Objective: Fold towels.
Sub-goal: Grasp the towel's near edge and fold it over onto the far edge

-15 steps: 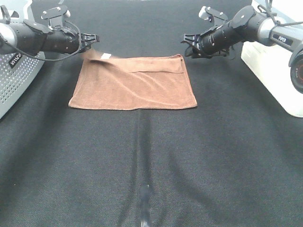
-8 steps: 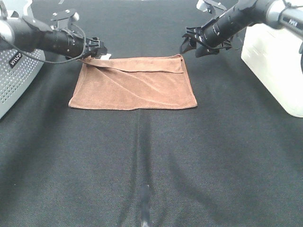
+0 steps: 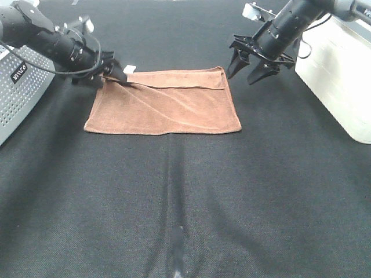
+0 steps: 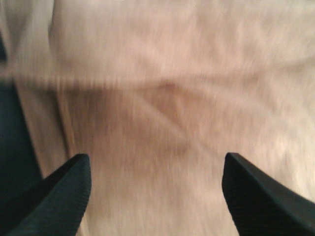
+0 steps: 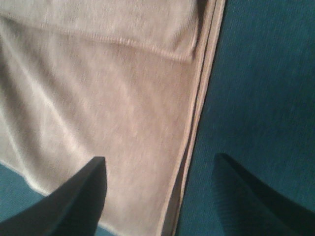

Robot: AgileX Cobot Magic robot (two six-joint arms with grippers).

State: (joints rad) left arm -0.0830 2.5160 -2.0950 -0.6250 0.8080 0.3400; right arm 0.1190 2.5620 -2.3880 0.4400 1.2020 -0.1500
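On the desk [image 3: 243, 191], far side: brown towel [image 3: 165, 104], flat, one fold in.
We judge it soft, light, floppy; best pinched at far corners. Left jaws and right jaws both gape wide near those corners.

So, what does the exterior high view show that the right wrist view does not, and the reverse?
Only the exterior high view: the whole brown towel with its white tag, the grey basket, the white bin, the left arm and the right arm. Only the right wrist view: the towel's layered side edge up close, between the open fingers. Both: the towel on the dark table cover.
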